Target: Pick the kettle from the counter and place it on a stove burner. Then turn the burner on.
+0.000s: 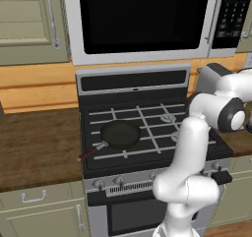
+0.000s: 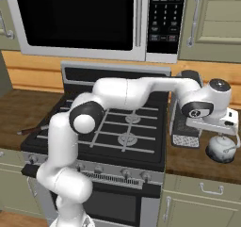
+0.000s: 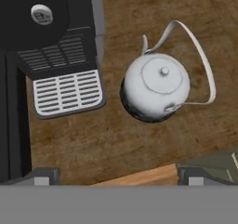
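Two dark fingertips (image 3: 45,175) are seen at the bottom of the hand view, set wide apart and released, with nothing between them; the gripper (image 3: 118,177) is held above the counter (image 3: 116,139), looking straight down on it. Directly below, well clear of the fingertips, the kettle (image 3: 156,86) is seen standing upright on the brown wood-grain surface, its round lid and small knob facing up and its thin arched handle tipped over to one side. Just beside the kettle, not touching it, a dark coffee machine (image 3: 56,56) with a pale slotted drip tray is seen. In the right base view the gripper (image 2: 225,125) is hidden under the white hand, which is stretched out to the right over the kettle (image 2: 220,148), with a gap visible between hand and kettle. The kettle is placed on the counter (image 2: 197,162) to the right of the stove, with the coffee machine (image 2: 184,127) between it and the stove. On the stove the light grey grates are seen, with the stove burner (image 2: 127,139) as a silver cap at the front and a smaller silvery cap (image 2: 132,119) behind it. In the left base view a black frying pan (image 1: 119,134) is seen resting on the left side of the grates, its handle pointing toward the counter on the left. A microwave (image 2: 89,19) is mounted above the stove
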